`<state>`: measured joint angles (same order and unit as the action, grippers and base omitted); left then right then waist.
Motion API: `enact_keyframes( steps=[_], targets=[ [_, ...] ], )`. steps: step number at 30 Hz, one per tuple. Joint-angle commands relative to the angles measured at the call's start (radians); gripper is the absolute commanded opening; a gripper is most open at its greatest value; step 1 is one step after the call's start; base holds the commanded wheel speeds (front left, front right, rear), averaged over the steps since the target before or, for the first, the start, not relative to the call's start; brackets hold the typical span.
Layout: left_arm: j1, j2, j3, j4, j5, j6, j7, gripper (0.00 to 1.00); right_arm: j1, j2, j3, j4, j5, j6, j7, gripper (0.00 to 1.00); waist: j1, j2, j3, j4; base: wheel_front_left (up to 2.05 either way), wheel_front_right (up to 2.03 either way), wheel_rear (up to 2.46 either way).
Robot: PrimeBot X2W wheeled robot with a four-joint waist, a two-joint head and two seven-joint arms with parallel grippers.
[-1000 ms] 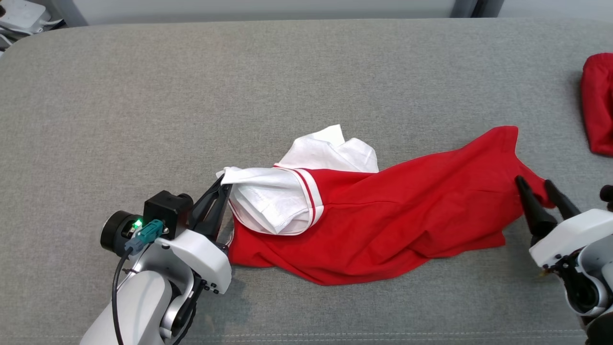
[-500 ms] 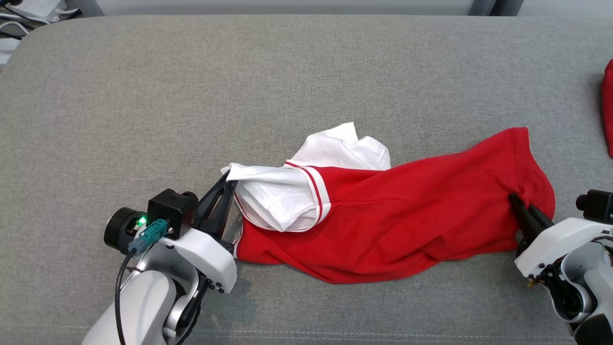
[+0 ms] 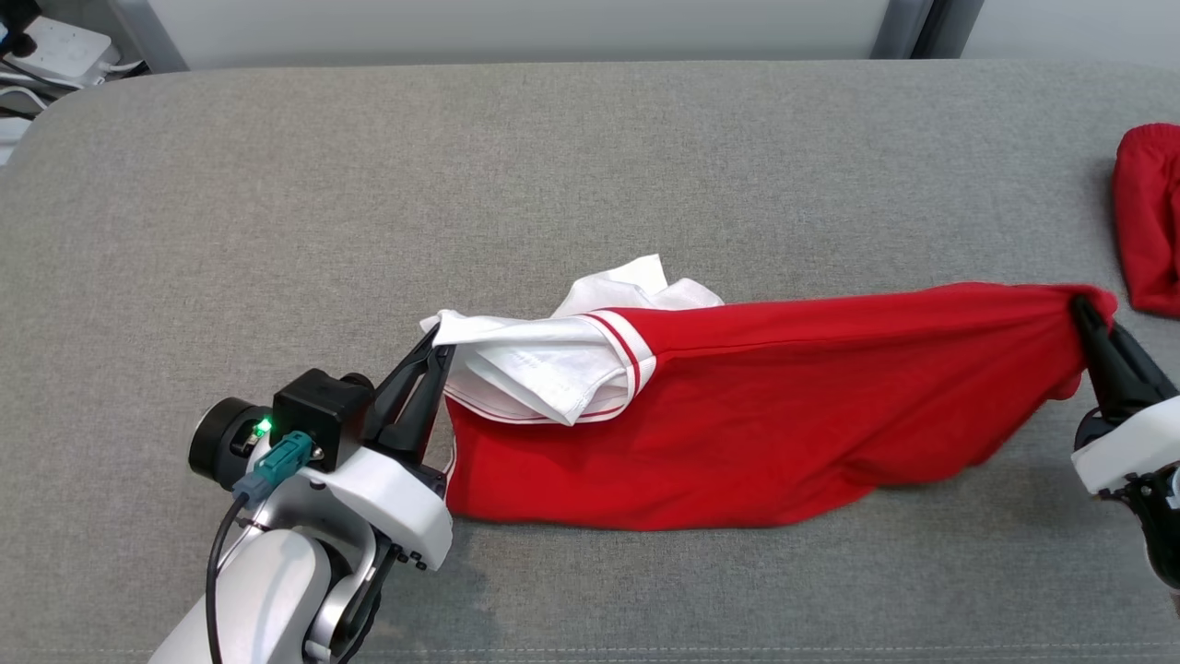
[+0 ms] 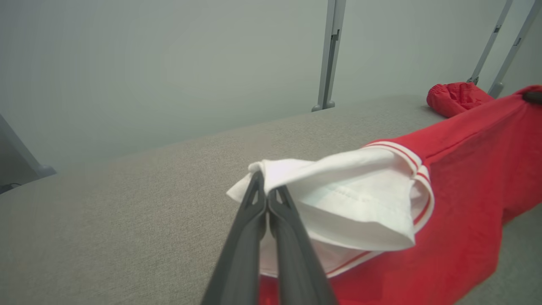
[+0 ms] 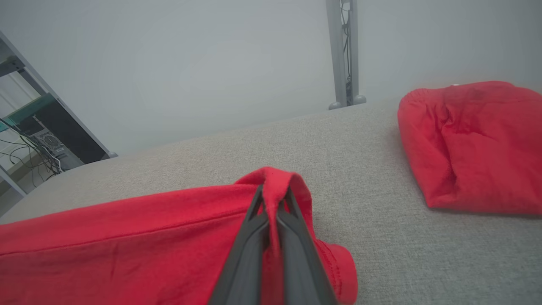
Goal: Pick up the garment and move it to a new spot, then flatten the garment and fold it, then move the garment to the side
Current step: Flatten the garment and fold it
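Observation:
The garment (image 3: 756, 415) is a red shirt with white sleeves and a red-striped white trim, stretched across the grey cushioned surface (image 3: 553, 184). My left gripper (image 3: 441, 339) is shut on the white sleeve end (image 4: 330, 190) at the garment's left. My right gripper (image 3: 1080, 309) is shut on a pinch of red fabric (image 5: 275, 182) at the garment's right end, lifting that edge. The top hem runs taut between both grippers while the lower part hangs down to the surface.
Another red cloth (image 3: 1148, 221) lies bunched at the far right, close to my right gripper, also seen as a red cloth (image 5: 470, 144) in the right wrist view. Grey posts (image 4: 330, 55) stand behind the surface. White equipment (image 3: 55, 46) sits beyond the back left corner.
My right gripper closed on the garment's right end, then pulled it up and to the right, stretching the shirt taut. The left gripper kept its hold on the sleeve.

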<state>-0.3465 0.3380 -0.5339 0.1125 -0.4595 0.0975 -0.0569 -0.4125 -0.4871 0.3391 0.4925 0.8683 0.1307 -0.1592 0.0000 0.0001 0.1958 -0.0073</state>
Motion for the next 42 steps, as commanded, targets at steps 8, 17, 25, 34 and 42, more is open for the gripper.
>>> enact_keyframes(
  steps=[8, 17, 25, 34, 42],
  targets=[
    [-0.011, 0.042, 0.039, -0.076, 0.006, 0.015, 0.010, 0.00, 0.083, -0.035, -0.097, -0.228, -0.058, 0.000, 0.041, 0.00, 0.0000, -0.0001, -0.018, -0.007, 0.00, 0.00, 0.00],
    [0.010, 0.070, 0.029, -0.129, -0.038, -0.006, 0.082, 0.00, 0.175, 0.011, -0.237, -0.299, -0.138, 0.000, 0.189, 0.00, 0.0000, -0.0001, -0.029, 0.005, 0.00, 0.00, 0.00],
    [-0.022, 0.092, 0.078, -0.196, -0.094, -0.034, 0.076, 0.00, 0.123, 0.036, -0.253, -0.352, -0.161, 0.000, 0.218, 0.00, 0.0000, -0.0001, -0.056, 0.004, 0.00, 0.00, 0.00],
    [-0.315, 0.173, 0.190, -0.261, -0.167, -0.111, 0.166, 0.00, -0.162, -0.050, -0.209, -0.386, -0.108, 0.000, 0.274, 0.00, 0.0000, -0.0001, -0.202, -0.008, 0.00, 0.00, 0.00],
    [-0.332, 0.186, 0.298, -0.444, -0.397, -0.080, 0.315, 0.00, -0.134, -0.108, -0.333, -0.569, 0.062, 0.000, 0.393, 0.00, 0.0000, -0.0001, -0.230, -0.025, 0.00, 0.00, 0.00]
  ],
)
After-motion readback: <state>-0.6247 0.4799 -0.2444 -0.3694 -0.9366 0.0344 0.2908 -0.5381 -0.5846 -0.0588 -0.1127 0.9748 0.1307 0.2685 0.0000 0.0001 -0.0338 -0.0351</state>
